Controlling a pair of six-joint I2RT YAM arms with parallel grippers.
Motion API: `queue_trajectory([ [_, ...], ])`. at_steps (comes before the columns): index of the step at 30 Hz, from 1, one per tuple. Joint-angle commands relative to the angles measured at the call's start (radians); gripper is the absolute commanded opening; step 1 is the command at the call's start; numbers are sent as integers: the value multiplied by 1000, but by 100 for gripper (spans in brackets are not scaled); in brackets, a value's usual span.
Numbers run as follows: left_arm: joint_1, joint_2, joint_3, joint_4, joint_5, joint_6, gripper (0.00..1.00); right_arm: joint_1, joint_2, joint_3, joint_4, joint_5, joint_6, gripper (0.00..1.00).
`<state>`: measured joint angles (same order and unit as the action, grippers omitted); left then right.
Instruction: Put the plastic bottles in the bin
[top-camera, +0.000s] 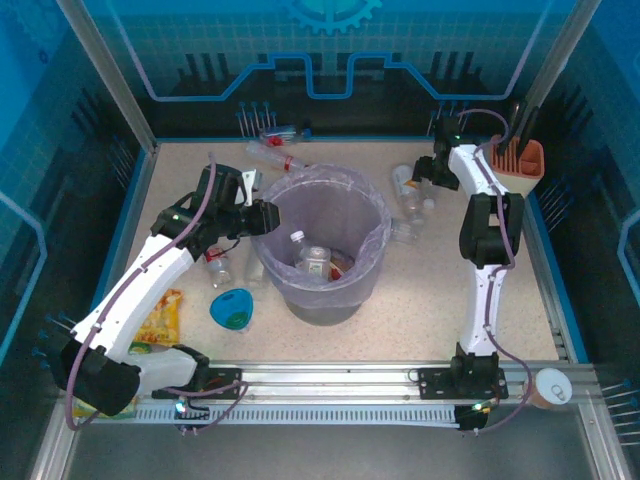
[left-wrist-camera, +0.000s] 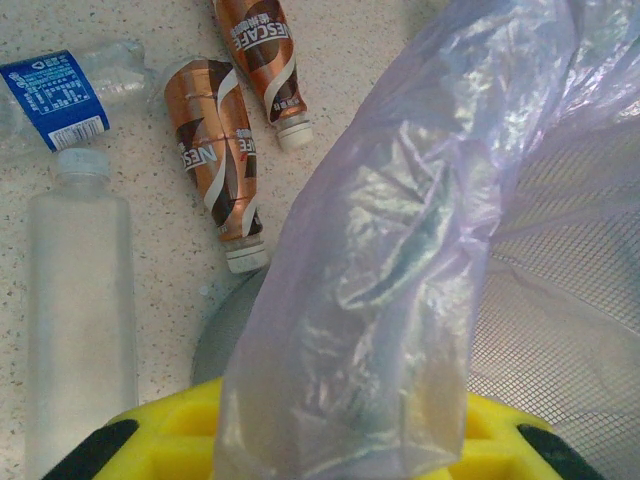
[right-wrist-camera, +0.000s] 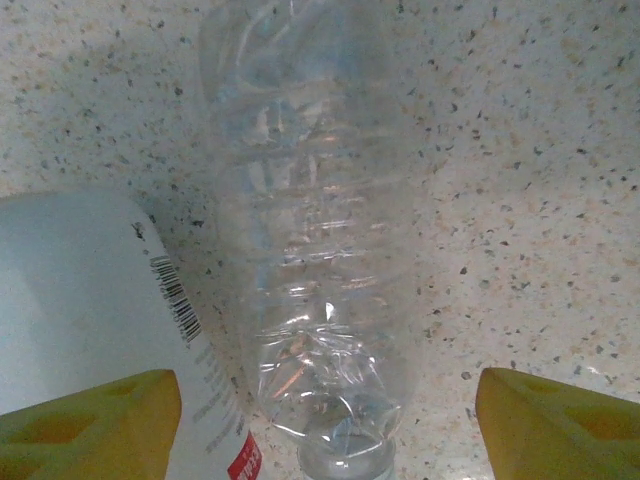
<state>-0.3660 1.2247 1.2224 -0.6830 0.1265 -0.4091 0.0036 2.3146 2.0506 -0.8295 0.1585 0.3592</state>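
The bin (top-camera: 370, 262) is a grey bucket lined with a lilac bag (left-wrist-camera: 400, 250), and it holds about three bottles (top-camera: 313, 258). My left gripper (top-camera: 262, 215) is at its left rim, and a fold of the bag rises from between the yellow fingers (left-wrist-camera: 150, 440), which look shut on it. Beside the bin lie two brown Nescafe bottles (left-wrist-camera: 215, 160), a clear bottle (left-wrist-camera: 80, 300) and a crushed blue-labelled one (left-wrist-camera: 55, 95). My right gripper (right-wrist-camera: 330, 400) is open low over a clear bottle (right-wrist-camera: 310, 250), a finger on either side. A white-labelled bottle (right-wrist-camera: 90, 300) touches it on the left.
A beige-and-orange knife block (top-camera: 520, 155) stands at the back right, close to the right arm. A small blue bowl (top-camera: 232, 308) and yellow snack packets (top-camera: 160, 318) lie front left of the bin. More bottles (top-camera: 275, 150) lie at the back. A paper cup (top-camera: 550, 385) sits front right.
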Motion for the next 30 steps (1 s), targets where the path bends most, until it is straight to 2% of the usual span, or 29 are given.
queue_trajectory([
  [1,-4,6,-1,-53,-34,15,28,-14,56,47,-3,-42,15,78],
  [5,-5,4,-3,-53,-34,13,28,-17,76,51,4,-54,21,75],
  [8,-5,0,-6,-56,-36,16,28,-18,77,49,7,-57,25,67],
  [15,-5,-1,-11,-52,-35,17,28,-18,47,40,3,-33,6,56],
  [22,-5,10,4,-50,-25,19,28,-23,-37,63,-24,-24,-42,53],
  [30,-5,25,16,-53,-22,29,28,-25,-123,167,-130,-39,-122,50],
])
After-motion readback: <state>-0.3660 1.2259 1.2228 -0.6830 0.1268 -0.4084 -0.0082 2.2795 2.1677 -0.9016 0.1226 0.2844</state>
